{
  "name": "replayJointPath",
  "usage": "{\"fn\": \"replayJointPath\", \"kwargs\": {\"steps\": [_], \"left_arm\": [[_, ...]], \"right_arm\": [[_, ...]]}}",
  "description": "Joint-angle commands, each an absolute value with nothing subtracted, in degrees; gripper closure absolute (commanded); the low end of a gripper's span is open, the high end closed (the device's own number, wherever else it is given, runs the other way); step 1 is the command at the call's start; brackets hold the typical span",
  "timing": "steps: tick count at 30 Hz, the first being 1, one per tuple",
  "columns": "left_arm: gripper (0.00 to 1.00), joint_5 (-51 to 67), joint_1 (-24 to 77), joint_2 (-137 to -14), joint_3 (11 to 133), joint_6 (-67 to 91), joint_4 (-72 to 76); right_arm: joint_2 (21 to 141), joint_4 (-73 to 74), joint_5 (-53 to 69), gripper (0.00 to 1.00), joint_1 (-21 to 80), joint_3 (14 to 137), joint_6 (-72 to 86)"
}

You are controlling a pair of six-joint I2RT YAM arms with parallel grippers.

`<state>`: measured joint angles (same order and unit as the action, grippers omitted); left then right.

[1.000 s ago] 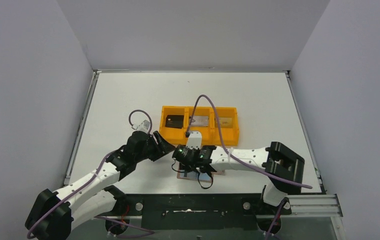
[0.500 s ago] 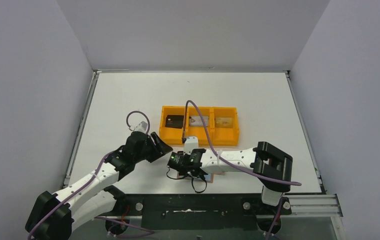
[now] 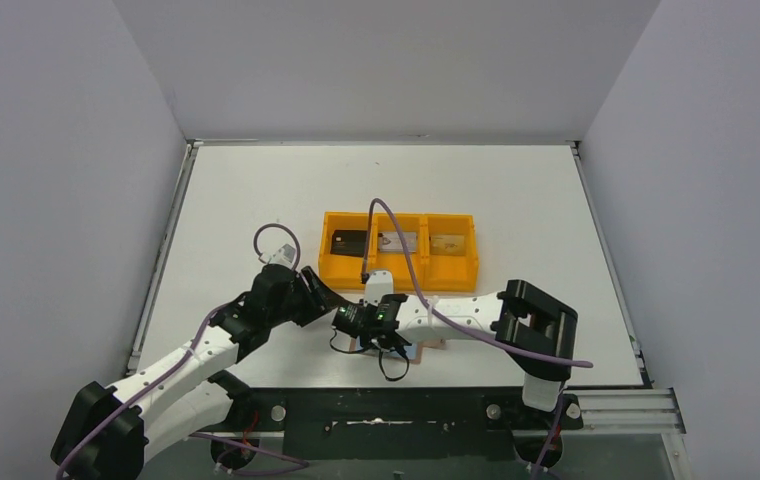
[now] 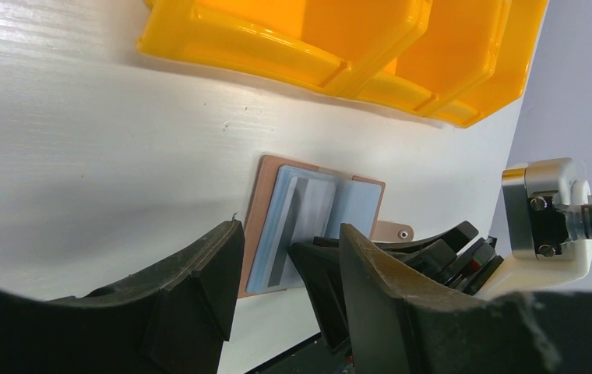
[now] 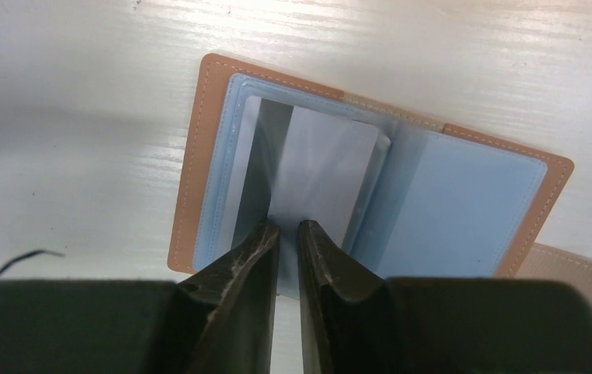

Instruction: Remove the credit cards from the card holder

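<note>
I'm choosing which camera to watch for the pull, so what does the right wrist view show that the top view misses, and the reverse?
Only the right wrist view: the wallet lying open, a pale card in one pocket, and the right gripper's fingertips close together at that card's edge. Only the top view: the orange tray holding three more cards, and the left gripper. Both: the white table, the right gripper and a sliver of the wallet.

Orange three-compartment tray point(image 3: 456, 276) on white table point(image 3: 256, 190); seemingly pale grey walls point(image 3: 386, 60) around
</note>
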<state>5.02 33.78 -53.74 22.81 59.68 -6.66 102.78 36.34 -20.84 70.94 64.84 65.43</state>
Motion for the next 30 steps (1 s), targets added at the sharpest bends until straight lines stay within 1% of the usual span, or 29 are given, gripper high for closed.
{"fn": "replayJointPath", "kwargs": {"steps": [1,2,4,8,11,16,19,24,30], "left_arm": [[0.53,5.69,33.35,-53.37,22.77,59.08,-3.27],[0.53,5.73,33.34,-53.51,22.76,59.09,-3.19],[0.53,5.88,33.37,-53.66,22.76,59.10,-3.08],[0.53,6.11,33.35,-53.55,22.76,59.06,-3.03],[0.53,6.69,33.32,-53.15,22.76,58.91,-2.39],[0.52,10.39,33.28,-53.43,21.50,59.34,2.32],[0.52,13.29,33.21,-54.02,20.65,59.89,5.37],[0.46,18.82,33.21,-55.30,19.25,59.55,11.47],[0.45,26.40,33.52,-59.79,17.34,60.69,19.94]], "right_arm": [[102.38,37.98,-23.58,0.87,70.93,64.92,65.50],[102.06,37.73,-23.70,0.91,70.93,64.87,65.04],[101.70,36.93,-23.68,0.95,70.79,65.01,63.67],[100.63,35.83,-23.70,0.98,70.84,65.63,61.64],[97.09,29.99,-22.06,1.00,70.56,62.49,60.26],[88.47,14.12,-17.07,1.00,68.52,51.57,58.75],[84.97,7.00,-14.48,1.00,67.46,46.96,57.47],[82.79,1.96,-12.92,1.00,66.28,43.32,57.24],[81.22,-2.31,-11.70,1.00,65.33,39.95,57.82]]}}
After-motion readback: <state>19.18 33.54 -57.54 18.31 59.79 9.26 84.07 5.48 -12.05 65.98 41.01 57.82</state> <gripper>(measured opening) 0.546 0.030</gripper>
